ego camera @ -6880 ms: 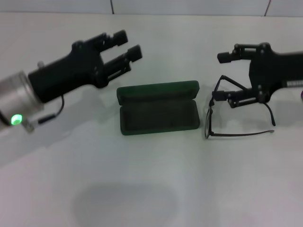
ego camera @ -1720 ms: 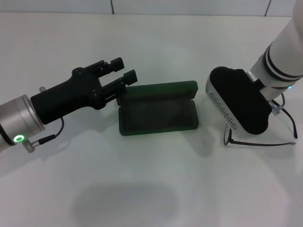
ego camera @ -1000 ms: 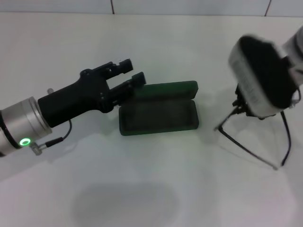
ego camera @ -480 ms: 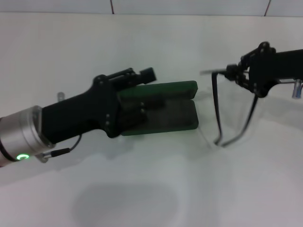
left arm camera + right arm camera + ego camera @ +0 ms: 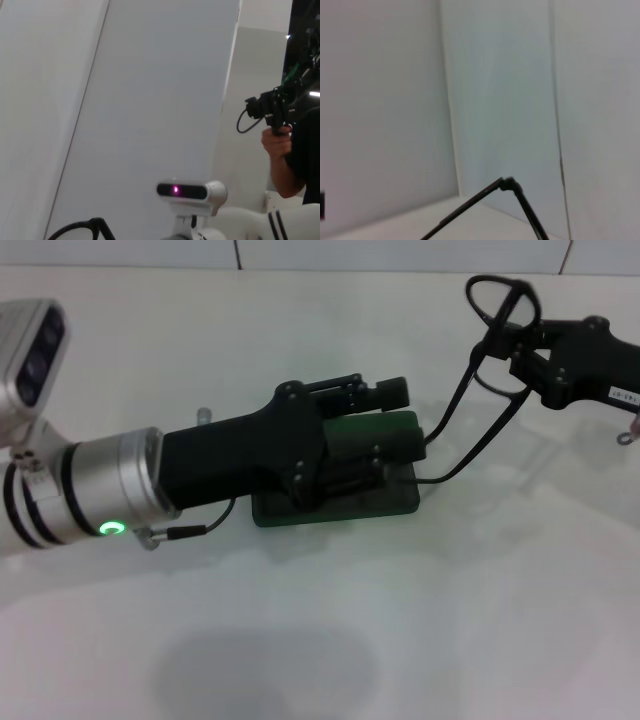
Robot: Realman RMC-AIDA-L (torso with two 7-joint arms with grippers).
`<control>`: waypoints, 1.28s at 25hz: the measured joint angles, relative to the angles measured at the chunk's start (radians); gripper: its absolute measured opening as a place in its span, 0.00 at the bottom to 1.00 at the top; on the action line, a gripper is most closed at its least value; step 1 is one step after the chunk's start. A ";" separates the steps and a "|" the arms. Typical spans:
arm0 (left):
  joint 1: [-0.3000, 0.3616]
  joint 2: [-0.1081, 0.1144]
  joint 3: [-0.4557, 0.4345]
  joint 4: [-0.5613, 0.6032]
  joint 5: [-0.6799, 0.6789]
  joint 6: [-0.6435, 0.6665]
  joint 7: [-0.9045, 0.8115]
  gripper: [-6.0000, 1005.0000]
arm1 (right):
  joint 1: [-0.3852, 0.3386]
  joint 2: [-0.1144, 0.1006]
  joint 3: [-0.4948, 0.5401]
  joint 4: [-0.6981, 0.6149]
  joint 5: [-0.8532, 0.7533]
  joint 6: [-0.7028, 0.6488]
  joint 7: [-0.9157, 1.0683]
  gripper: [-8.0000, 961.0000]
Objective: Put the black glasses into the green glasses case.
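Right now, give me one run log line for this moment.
right gripper: holds black glasses lifted | left gripper: over green glasses case | glasses not in case

One pair of thin black wire-frame glasses (image 5: 478, 390); one dark green hard clamshell glasses case (image 5: 392, 490); two bulky black robot grippers, left (image 5: 385, 430) and right (image 5: 515, 345).

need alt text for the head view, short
The right gripper holds the black glasses in the air beside the open green glasses case on a white table. The left gripper reaches over the case.
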 joint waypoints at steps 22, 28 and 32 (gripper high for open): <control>-0.217 -0.003 0.001 0.006 0.051 -0.110 -0.368 0.56 | 0.108 -0.017 0.093 0.300 -0.056 -0.177 0.052 0.12; -0.237 -0.004 0.003 0.006 0.099 -0.145 -0.418 0.56 | 0.108 -0.014 0.055 0.263 -0.056 -0.202 0.052 0.12; -0.238 -0.005 0.007 0.006 0.105 -0.156 -0.425 0.56 | 0.108 -0.014 0.052 0.252 -0.056 -0.232 0.053 0.12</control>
